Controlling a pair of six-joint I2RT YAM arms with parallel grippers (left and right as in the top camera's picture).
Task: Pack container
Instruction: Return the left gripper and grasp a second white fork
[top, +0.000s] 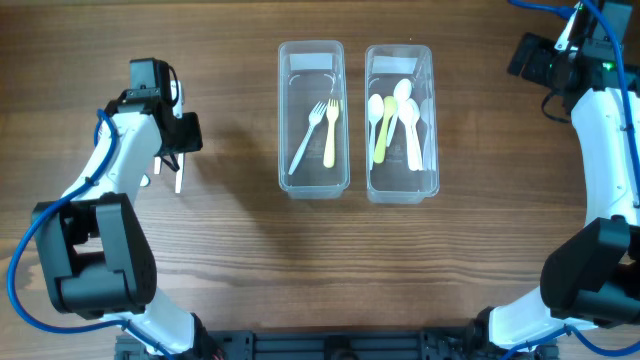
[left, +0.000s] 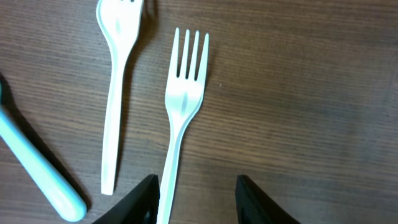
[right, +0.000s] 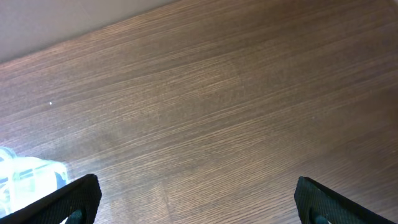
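The left hand (left: 198, 194) hangs open at a moderate width over a white fork (left: 183, 106) lying flat on the worktop (top: 230, 250), well left of the boxes. The fork's handle runs down just beside the inner edge of one finger rather than midway between the two.

From here that finger could land on the handle, or a close could skew the fork and let it slip. A second fork (left: 117, 93) and a blue handle (left: 37, 168) lie near on that side, so a drift that way might nudge or catch them.

The left box (top: 283, 120) already holds forks, so it is probably the goal. The right box (top: 368, 120) holds spoons, and a drop there would mis-sort the fork.

The right hand (right: 199, 196) is spread wide over bare worktop, gripping nothing.

No brand, label or writing can be read in any view.
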